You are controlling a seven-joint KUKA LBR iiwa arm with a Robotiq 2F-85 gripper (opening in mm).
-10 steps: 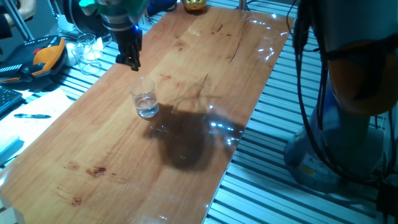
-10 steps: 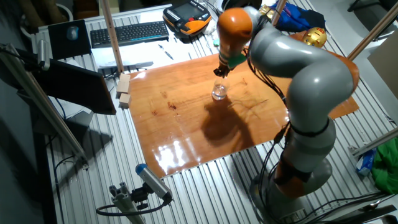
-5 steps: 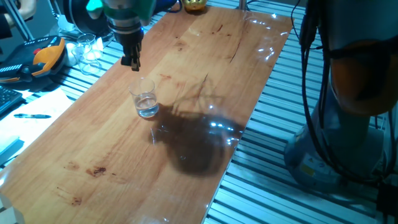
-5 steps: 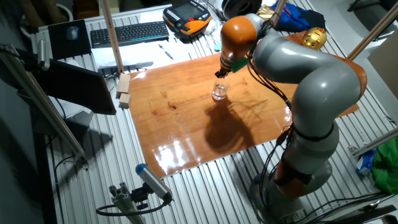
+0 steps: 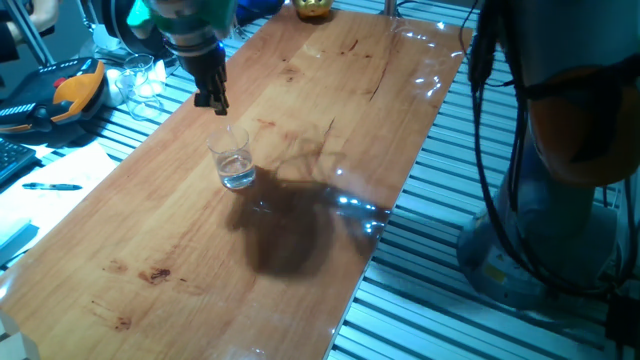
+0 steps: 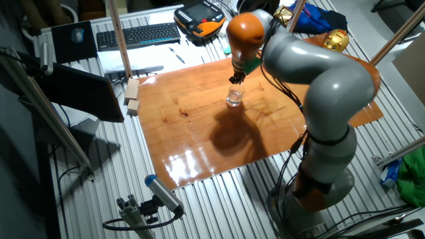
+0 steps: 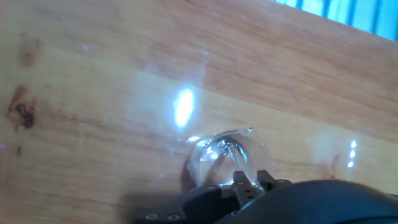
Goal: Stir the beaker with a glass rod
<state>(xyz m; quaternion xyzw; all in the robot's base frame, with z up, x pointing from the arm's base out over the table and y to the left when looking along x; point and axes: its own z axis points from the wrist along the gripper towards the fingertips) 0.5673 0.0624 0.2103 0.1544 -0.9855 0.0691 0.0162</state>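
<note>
A KUKA arm's end effector [image 5: 212,100] hangs just above and slightly behind the beaker [image 5: 234,160], which stands upright near the middle of the wooden table [image 5: 330,90] with a little clear liquid in its bottom. In the hand view the fingertips appear drawn together on the glass rod [image 7: 235,157], a faint clear stick that runs down from the fingers into the mouth of the beaker [image 7: 225,160]; the rod is thin and hard to make out in the fixed views, but the fingers are held slightly apart by something between them, which supports a grip.

The other fixed view shows the same arrangement from the far side, the end effector [image 6: 236,76] poised directly over the beaker [image 6: 234,98], with a keyboard [image 6: 138,34] lying well apart beyond the table's edge.

As a judgement, the task looks well under way: the rod is picked up and already reaches inside the glass, so the stirring itself is the step in hand. What seems left is to finish circling the rod through the liquid, lift it clear without tipping the beaker, and set it down.
</note>
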